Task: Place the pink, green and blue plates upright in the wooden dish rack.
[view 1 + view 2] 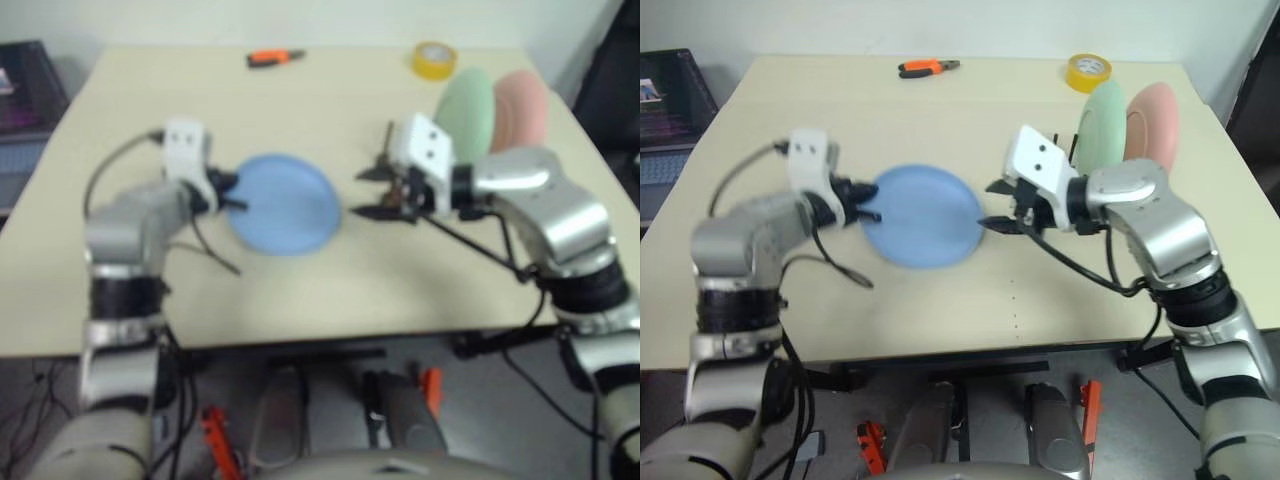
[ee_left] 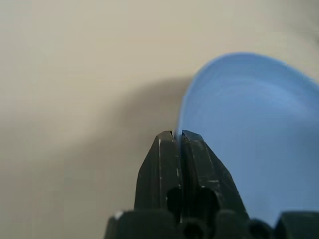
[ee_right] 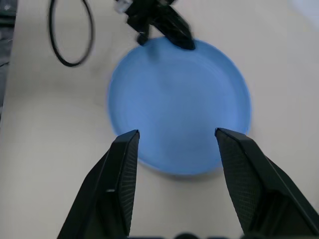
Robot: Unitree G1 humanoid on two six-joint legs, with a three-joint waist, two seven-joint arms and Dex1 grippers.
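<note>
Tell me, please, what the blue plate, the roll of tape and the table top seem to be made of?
Blue plate: probably matte plastic or melamine; an even pale colour with no glints and a thin rim, pinched by the left gripper.
Roll of tape: yellow tape wound into a ring, probably plastic film or paper.
Table top: likely smooth beige laminate; uniform, with no wood grain.

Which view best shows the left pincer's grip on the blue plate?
Left wrist view: the left pincer is shut on the blue plate rim. Eye views show it small; right wrist view, from across the plate.
</note>
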